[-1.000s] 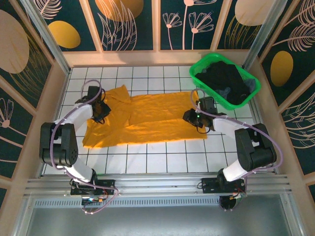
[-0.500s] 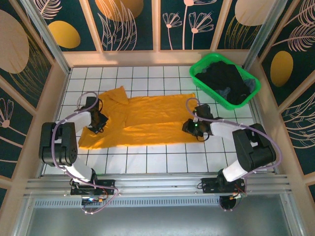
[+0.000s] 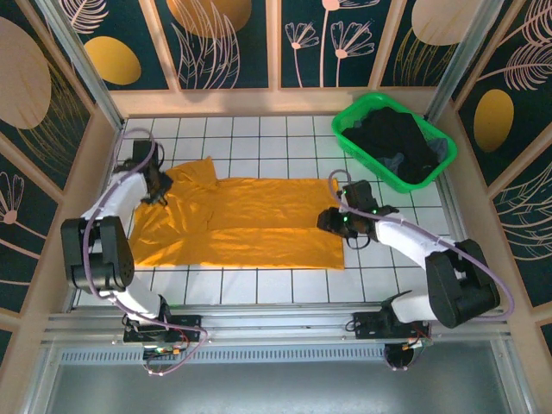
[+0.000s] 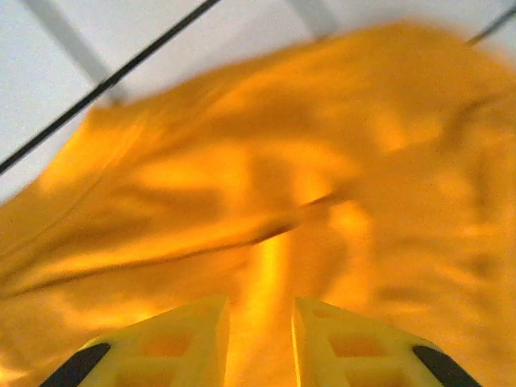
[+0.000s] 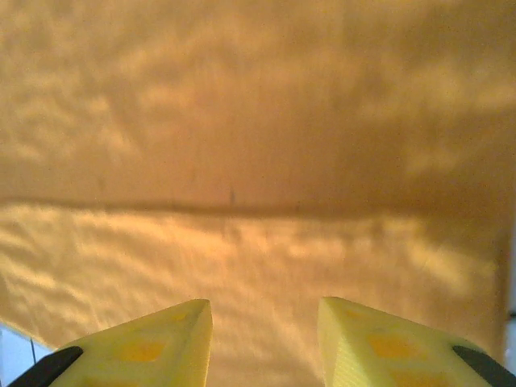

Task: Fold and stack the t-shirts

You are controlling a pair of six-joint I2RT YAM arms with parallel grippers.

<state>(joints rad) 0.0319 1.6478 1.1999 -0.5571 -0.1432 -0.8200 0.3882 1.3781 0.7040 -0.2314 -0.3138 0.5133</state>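
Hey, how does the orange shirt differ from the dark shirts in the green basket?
The orange shirt lies spread out on the table; the dark shirts sit heaped in the basket. The orange shirt is one bright piece with a sleeve showing; the dark shirts are a crumpled black pile whose single pieces cannot be told apart. Both are soft cloth.

Showing a white tiled floor (image 3: 259, 138) with dark grout lines across the centre of the top view. Enclosing it at the top, left and right of the frame with a pale wooden frame (image 3: 224, 102). Displaying dark teal wall panels (image 3: 233, 43) along those same edges, printed with cream leaf and flower outlines and ochre ovals. Crossing both upper corners diagonally with metal posts (image 3: 78, 60). Spanning the lower frame with aluminium rails (image 3: 276, 323). Bordering a grey surface (image 3: 285, 388) at the bottom edge. Lighting the tiles brightly and evenly.
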